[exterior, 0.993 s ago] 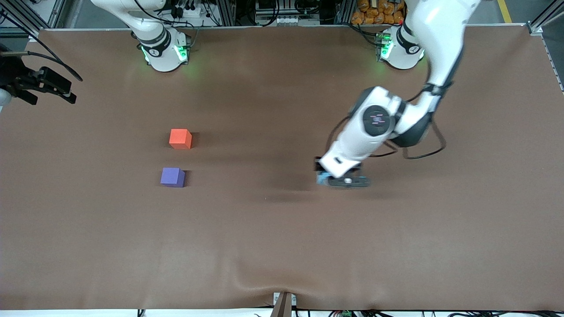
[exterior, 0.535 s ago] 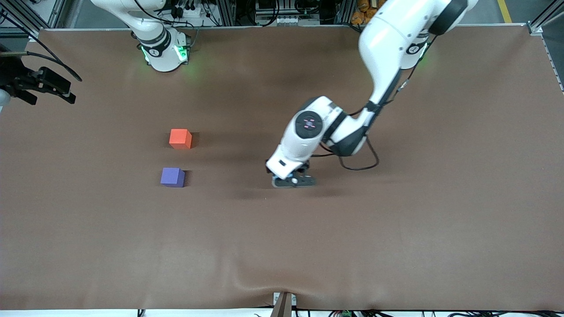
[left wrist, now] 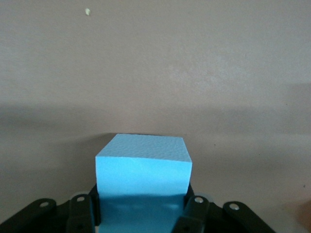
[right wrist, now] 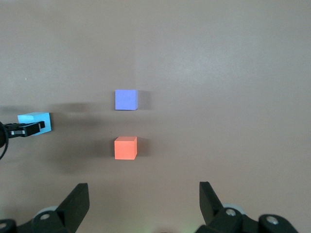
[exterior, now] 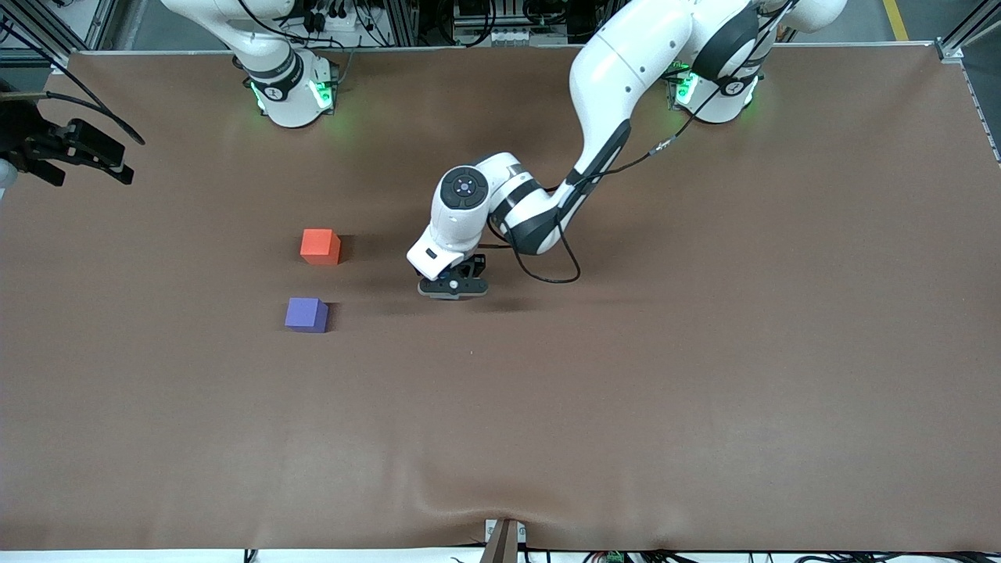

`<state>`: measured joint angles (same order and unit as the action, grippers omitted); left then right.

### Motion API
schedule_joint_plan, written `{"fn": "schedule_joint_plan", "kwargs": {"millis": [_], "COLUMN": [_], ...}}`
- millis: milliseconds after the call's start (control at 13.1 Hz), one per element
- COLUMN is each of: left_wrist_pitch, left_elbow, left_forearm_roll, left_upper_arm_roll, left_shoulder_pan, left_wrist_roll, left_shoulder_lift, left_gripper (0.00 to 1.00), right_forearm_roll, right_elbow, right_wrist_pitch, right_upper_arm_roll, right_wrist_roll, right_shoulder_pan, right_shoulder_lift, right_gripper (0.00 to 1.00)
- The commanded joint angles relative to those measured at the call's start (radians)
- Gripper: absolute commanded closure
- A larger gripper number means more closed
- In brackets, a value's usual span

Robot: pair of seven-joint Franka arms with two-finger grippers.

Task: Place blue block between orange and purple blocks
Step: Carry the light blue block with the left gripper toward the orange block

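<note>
Your left gripper [exterior: 452,286] grips the blue block [left wrist: 142,170]; the orange [exterior: 320,246]–purple [exterior: 306,314] gap probably lies toward the right arm's end; right gripper [right wrist: 144,204] waits open.

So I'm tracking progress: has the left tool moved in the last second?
Yes. The left tool, shut on the blue block, has travelled toward the orange block and purple block.

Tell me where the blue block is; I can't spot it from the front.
The blue block is held in the left gripper above the table, toward the left arm's end from the orange block and purple block.
</note>
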<state>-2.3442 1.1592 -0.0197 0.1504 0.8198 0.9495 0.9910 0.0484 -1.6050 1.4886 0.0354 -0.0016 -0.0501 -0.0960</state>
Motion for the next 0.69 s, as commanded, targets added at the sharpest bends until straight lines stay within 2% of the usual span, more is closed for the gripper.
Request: {"fn": "schedule_joint_plan", "kwargs": {"millis": [0, 76, 153, 229, 458, 611], "left_wrist_pitch": [-0.033, -0.033, -0.036, -0.038, -0.024, 0.052], "left_elbow": [-0.047, -0.046, -0.046, -0.044, -0.039, -0.039], "left_forearm_roll": [0.012, 0.012, 0.012, 0.012, 0.01, 0.01], "left_upper_arm_roll": [-0.025, -0.026, -0.028, -0.029, -0.029, -0.026], "left_shoulder_pan": [0.031, 0.039, 0.045, 0.045, 0.048, 0.036], "left_wrist_roll": [0.008, 0.011, 0.021, 0.034, 0.044, 0.049], "left_shoulder_lift": [0.046, 0.046, 0.047, 0.046, 0.026, -0.033], "left_gripper": [0.81, 0.74, 0.44, 0.0, 0.0, 0.0], "right_forearm_roll": [-0.005, -0.005, -0.002, 0.001, 0.001, 0.001], "right_elbow": [0.019, 0.017, 0.017, 0.017, 0.019, 0.019], "right_wrist_pitch": [-0.011, -0.011, -0.01, -0.011, -0.01, -0.01], "right_upper_arm_roll": [0.006, 0.006, 0.006, 0.006, 0.006, 0.006], "right_wrist_roll": [-0.014, -0.014, -0.014, -0.014, -0.012, -0.014], "right_shoulder_pan": [-0.01, -0.01, -0.01, -0.011, -0.011, -0.011], "right_shoulder_lift": [0.007, 0.007, 0.009, 0.007, 0.009, 0.009], "right_gripper": [0.0, 0.0, 0.0, 0.0, 0.0, 0.0]}}
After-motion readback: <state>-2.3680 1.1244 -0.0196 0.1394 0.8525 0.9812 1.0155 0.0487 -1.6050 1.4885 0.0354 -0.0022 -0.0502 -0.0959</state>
